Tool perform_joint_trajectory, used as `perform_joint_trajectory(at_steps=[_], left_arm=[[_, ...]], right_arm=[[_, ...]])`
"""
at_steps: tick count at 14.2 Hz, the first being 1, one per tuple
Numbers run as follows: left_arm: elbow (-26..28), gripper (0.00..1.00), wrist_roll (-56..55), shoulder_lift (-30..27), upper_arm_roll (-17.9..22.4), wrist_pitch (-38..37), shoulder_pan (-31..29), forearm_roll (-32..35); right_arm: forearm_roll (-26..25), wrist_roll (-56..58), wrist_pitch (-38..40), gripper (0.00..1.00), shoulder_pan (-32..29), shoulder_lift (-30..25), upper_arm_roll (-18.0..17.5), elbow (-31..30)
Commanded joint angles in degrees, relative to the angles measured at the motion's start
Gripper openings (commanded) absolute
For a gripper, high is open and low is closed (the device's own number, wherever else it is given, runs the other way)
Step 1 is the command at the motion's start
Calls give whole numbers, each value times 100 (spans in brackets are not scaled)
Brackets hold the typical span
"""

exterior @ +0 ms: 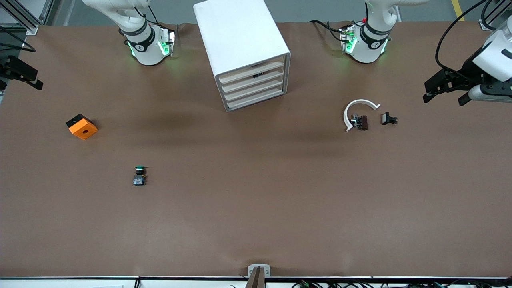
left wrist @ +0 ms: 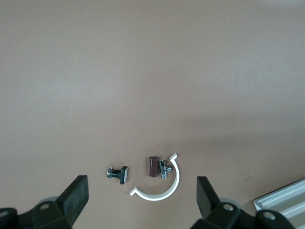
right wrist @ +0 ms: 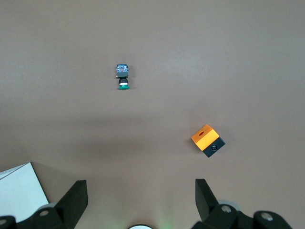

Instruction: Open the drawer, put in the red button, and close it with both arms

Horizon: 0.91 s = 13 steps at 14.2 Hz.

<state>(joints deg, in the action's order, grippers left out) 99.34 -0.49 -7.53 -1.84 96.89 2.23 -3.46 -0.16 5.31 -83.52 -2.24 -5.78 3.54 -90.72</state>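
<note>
The drawer cabinet [exterior: 244, 52] stands between the two arm bases. Its four drawer fronts [exterior: 253, 88] all look flush and face the front camera, angled a little toward the left arm's end of the worktop [exterior: 256, 208].

No plainly red button shows. The nearest candidate is a dark reddish piece [exterior: 363, 122] with a chrome fitting, lying inside a white arc clip [exterior: 356, 107] out from the cabinet toward the left arm's end, just beside a small black part [exterior: 387, 118]. Its body and fitting lie along the worktop's length, with the chrome end toward the cabinet.

The left gripper [left wrist: 141, 180] hangs over the worktop's edge past that cluster, fingers apart and holding nothing. The right gripper [right wrist: 140, 183] hangs at the other end with its fingers spread too, near an orange block [exterior: 82, 127] and a green button [exterior: 139, 175].

With every drawer shut, the button could be that dark piece waiting outside, or it could be inside a closed drawer. I judge the pictures do not settle which.
</note>
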Motion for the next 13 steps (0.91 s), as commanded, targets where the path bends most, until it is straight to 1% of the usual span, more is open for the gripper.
perform_joint_trajectory(at_steps=[1, 4, 13], left_arm=[[-292, 100, -284, 146, -18, -136, 15, 117], [-652, 100, -215, 480, -18, -162, -3, 135], [-688, 100, -250, 498, 34, -382, -47, 135]], right_arm=[[-36, -48, -50, 100, 4, -134, -3, -121], [-36, -354, -41, 100, 22, -134, -20, -112], [-54, -373, -50, 100, 66, -134, -20, -112]])
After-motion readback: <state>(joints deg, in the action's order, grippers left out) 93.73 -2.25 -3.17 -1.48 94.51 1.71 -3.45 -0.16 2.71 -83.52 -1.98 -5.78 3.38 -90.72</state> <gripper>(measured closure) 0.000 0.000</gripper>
